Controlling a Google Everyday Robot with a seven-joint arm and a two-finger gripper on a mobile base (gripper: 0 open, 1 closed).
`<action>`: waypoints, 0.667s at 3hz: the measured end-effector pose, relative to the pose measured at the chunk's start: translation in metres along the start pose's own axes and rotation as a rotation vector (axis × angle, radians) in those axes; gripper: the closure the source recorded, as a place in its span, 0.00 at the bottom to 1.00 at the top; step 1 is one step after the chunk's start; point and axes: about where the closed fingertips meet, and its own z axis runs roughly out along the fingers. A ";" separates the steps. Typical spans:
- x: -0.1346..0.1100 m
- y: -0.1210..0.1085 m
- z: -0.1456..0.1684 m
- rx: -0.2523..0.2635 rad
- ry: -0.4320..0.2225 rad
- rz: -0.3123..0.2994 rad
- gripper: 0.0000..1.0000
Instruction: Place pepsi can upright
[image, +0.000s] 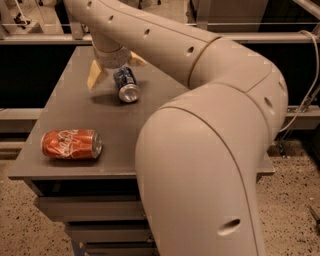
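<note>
The pepsi can (126, 85) is dark blue with a silver top. It lies on its side at the back of the grey table (55, 105), top end towards the camera. My gripper (116, 67) hangs over the can's far end. Its two tan fingers (95, 75) are spread, one on each side of the can, with a gap between the left finger and the can. The fingers do not grip the can.
A red-orange cola can (71, 144) lies on its side near the table's front left edge. My large beige arm (210, 150) covers the right half of the table. Pale grey railings stand behind the table.
</note>
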 end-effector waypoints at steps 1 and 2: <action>0.001 -0.003 0.004 0.057 0.016 0.024 0.19; 0.001 -0.006 0.002 0.090 -0.004 0.035 0.41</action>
